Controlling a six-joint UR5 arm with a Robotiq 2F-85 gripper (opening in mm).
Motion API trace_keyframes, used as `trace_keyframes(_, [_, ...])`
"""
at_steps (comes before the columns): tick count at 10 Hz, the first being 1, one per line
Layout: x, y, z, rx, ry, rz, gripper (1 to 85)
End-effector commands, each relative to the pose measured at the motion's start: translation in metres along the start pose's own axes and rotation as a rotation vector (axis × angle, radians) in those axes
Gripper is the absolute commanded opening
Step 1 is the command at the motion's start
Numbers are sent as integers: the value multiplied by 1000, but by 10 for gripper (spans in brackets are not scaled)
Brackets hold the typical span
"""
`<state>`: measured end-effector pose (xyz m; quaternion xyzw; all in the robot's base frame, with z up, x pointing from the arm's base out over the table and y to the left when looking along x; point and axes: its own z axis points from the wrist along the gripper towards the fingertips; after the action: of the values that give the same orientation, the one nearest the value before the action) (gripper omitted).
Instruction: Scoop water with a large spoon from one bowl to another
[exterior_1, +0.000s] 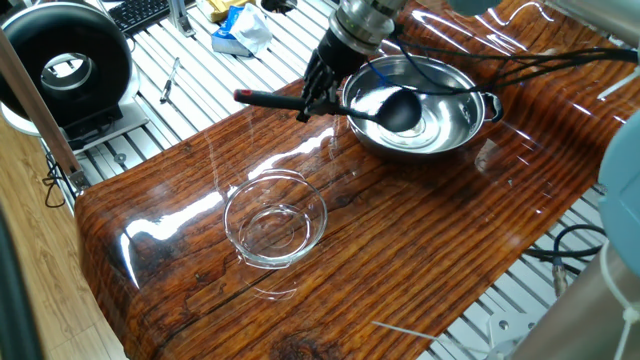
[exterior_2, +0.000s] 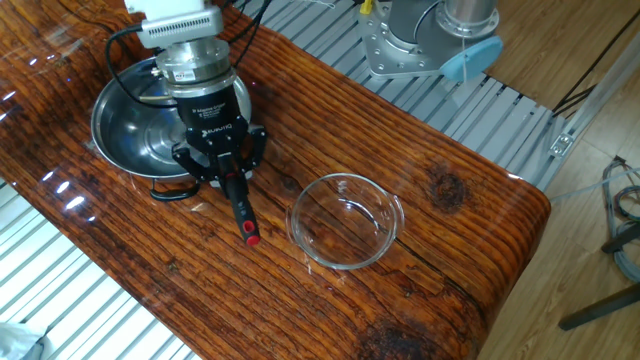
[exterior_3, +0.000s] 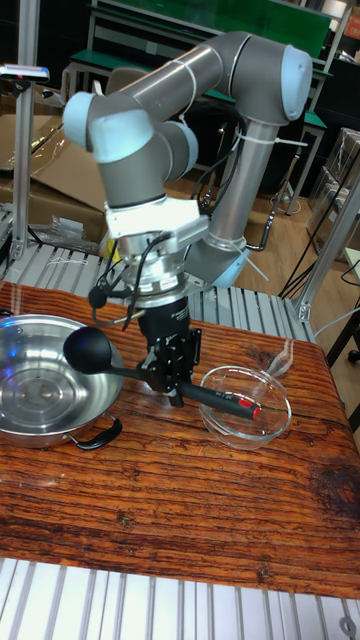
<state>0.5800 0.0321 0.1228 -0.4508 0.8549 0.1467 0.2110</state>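
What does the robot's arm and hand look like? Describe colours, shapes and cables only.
The arm is built of thick silver-grey tubes with rounded pale blue joint caps. A white block sits at its wrist above a ribbed metallic collar. The hand is black with two short fingers. Black cables loop beside the wrist.

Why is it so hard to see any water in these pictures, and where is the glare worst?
In one fixed view, white lamp streaks glare across the glossy table and inside the steel bowl, masking any water. In the other fixed view, the glass bowl shows only rim glints. The tall fixed view is dimmer, with little glare, yet water stays undetectable.
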Motion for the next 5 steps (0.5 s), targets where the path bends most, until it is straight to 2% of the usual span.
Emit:
trace_keyframes(1, [11, 5, 7, -38, -9, 29, 10])
trace_keyframes(2, [14, 11, 9, -66, -1, 62, 10])
trace_keyframes(4, [23, 13, 10, -79, 31, 86, 10])
trace_keyframes(5, [28, 20, 9, -103, 53, 114, 10])
